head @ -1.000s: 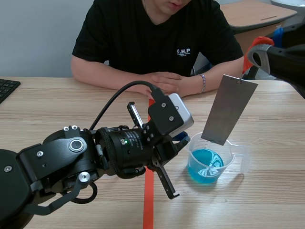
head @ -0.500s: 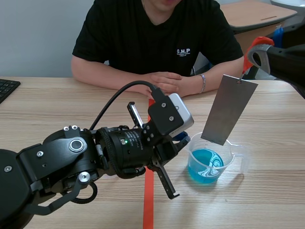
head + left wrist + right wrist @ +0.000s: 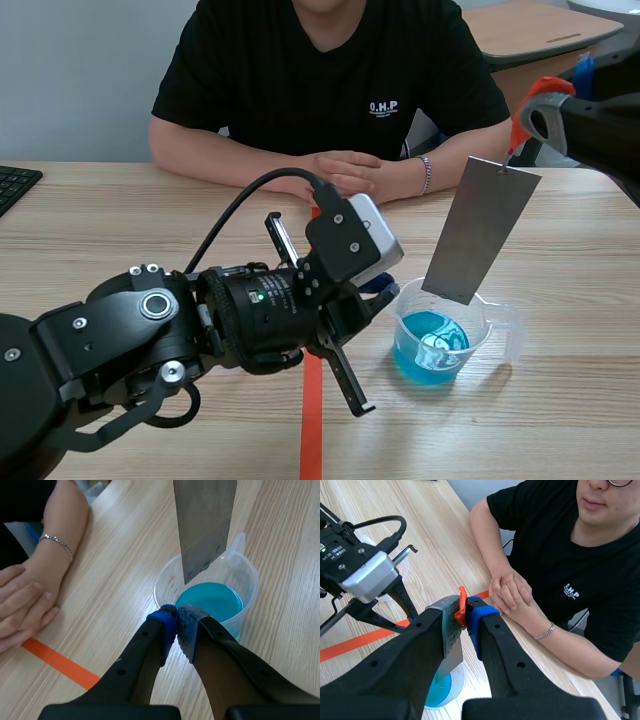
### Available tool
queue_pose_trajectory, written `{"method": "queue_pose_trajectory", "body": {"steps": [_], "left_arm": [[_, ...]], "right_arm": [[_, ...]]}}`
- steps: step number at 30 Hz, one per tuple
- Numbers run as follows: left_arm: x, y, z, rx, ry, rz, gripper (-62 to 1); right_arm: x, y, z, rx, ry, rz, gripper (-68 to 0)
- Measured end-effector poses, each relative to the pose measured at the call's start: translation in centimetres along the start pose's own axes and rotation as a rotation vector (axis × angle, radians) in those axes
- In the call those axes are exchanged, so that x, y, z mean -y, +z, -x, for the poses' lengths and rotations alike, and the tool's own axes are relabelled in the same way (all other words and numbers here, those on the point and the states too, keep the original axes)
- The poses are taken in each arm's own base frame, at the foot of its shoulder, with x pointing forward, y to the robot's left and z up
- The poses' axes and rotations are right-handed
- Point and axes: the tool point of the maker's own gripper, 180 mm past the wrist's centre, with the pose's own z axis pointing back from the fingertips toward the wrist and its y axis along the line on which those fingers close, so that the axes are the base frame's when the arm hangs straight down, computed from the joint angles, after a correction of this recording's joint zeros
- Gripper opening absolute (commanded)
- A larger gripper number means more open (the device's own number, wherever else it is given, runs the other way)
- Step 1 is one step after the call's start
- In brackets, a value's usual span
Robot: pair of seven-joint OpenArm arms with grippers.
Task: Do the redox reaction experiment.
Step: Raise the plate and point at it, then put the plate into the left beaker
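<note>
Left claw [image 3: 176, 622] closed on nothing. Just ahead of its tips, on the worktop [image 3: 115, 555], stands a plastic beaker [image 3: 162, 582] of blue liquid [image 3: 210, 600]. Above the liquid a metal plate [image 3: 205, 525] hangs tilted, its top held by an orange-red clip in the right claw [image 3: 465, 611]. A person's folded hands [image 3: 350, 172] rest beyond.

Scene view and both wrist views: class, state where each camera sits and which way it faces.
Scene view: between the arms, facing across the table to the person; left arm in front.
Left wrist view: on the left arm, down past the shut left pincer at the cup.
Right wrist view: on the right arm, down past the right pincer, shut on the plate's clip.
All share cup and plate.
</note>
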Motion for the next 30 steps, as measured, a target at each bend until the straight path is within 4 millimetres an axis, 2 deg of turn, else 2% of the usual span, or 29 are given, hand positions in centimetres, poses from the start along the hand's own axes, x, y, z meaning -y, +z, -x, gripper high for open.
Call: {"method": "queue_pose_trajectory", "body": {"steps": [3,8,12,16,25,30], "left_arm": [[0.0,1.1,1.1,-0.03,-0.011,0.002,-56.6],[0.7,4.6,3.1,-0.091,0.001,-0.012,-56.6],[0.0,7.6,3.9,-0.129,0.007,-0.055,-56.6],[-1.6,10.9,5.1,-0.18,0.035,-0.141,-56.5],[-1.9,18.9,10.6,-0.401,0.095,-0.284,-56.5],[-1.5,23.0,12.7,-0.49,0.158,-0.347,-56.5]], "right_arm": [[0.0,0.0,0.0,0.0,0.0,0.0,-66.0],[0.0,0.0,0.0,0.0,0.0,0.0,-66.0],[0.0,0.0,0.0,0.0,0.0,0.0,-66.0],[0.0,0.0,0.0,-0.001,0.0,0.0,-66.0],[0.0,0.0,0.0,0.0,0.0,0.0,-66.0],[0.5,-0.1,-0.5,0.014,0.018,0.011,-66.0]]}}
